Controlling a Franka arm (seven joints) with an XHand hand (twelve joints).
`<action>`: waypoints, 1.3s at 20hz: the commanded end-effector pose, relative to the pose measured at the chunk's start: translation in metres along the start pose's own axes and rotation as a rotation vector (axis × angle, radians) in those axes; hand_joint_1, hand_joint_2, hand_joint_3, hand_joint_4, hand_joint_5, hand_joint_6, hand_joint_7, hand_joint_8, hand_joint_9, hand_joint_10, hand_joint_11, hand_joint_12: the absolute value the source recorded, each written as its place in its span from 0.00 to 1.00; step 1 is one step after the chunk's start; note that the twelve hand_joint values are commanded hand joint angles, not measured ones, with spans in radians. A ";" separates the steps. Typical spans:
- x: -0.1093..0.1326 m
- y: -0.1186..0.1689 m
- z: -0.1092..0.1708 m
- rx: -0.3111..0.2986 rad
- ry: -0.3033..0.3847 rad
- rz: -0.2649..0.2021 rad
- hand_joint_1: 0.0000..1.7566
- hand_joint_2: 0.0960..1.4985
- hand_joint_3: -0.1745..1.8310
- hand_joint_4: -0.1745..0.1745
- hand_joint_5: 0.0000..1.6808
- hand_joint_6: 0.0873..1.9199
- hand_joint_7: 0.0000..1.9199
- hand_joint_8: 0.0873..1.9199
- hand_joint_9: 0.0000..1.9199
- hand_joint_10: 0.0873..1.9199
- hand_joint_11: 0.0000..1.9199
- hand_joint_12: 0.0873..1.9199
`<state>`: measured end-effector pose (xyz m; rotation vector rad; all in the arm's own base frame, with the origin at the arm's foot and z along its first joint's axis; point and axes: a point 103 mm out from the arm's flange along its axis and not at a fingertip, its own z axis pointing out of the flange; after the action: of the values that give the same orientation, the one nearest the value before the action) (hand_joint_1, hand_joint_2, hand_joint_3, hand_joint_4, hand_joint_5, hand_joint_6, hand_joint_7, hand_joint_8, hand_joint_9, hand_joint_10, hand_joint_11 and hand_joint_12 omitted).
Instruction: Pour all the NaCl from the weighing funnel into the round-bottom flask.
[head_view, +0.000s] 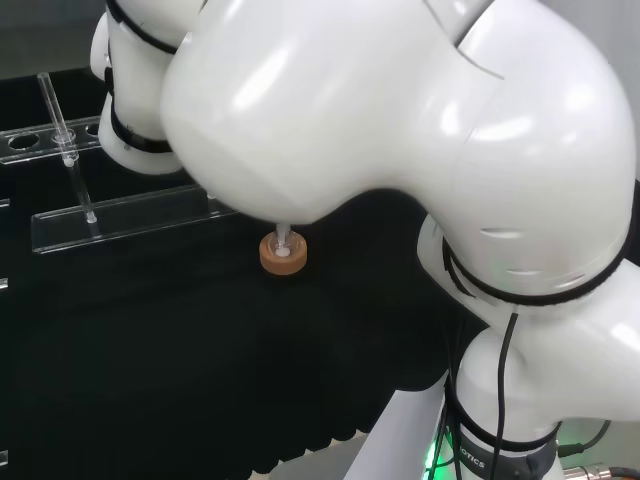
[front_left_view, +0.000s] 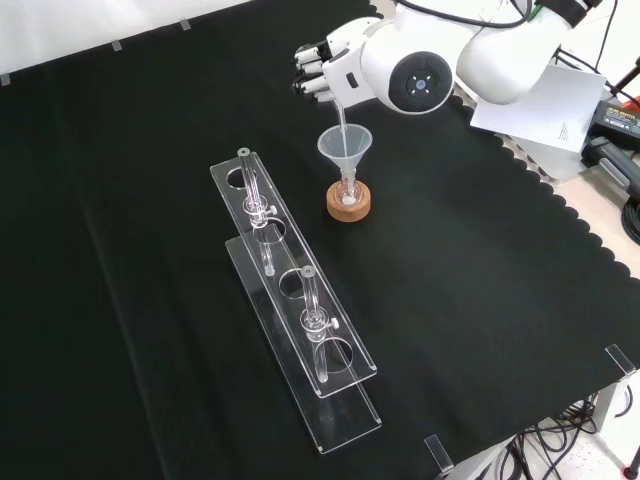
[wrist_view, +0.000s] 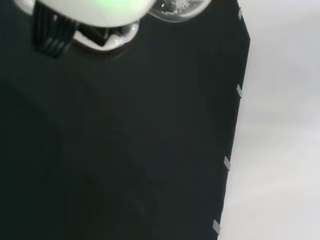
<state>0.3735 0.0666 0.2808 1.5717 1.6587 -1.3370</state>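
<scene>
Fingers (front_left_view: 312, 72) curled round weighing funnel (front_left_view: 343, 120), its stem angled down into funnel (front_left_view: 345, 147) on flask (front_left_view: 348, 196).

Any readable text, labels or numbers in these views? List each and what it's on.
Arm base: small print, cut off at the view's edge, not readable.
Paper sheet: faint marks, too small to read.
Weighing funnel in the robot hand, clear rack, cork stand: no markings seen.
</scene>
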 end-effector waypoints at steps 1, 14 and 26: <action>-0.001 -0.001 -0.002 -0.007 -0.039 0.006 0.64 0.37 0.48 0.81 0.72 0.41 0.30 0.31 0.47 0.13 0.43 0.51; 0.004 -0.003 -0.008 -0.007 -0.084 0.010 0.64 0.37 0.48 0.82 0.72 0.41 0.30 0.31 0.47 0.13 0.43 0.51; 0.011 -0.007 -0.015 -0.034 -0.198 0.023 0.64 0.37 0.48 0.82 0.72 0.42 0.29 0.31 0.47 0.13 0.43 0.51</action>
<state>0.3707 0.0811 0.2803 1.4291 1.5584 -1.3867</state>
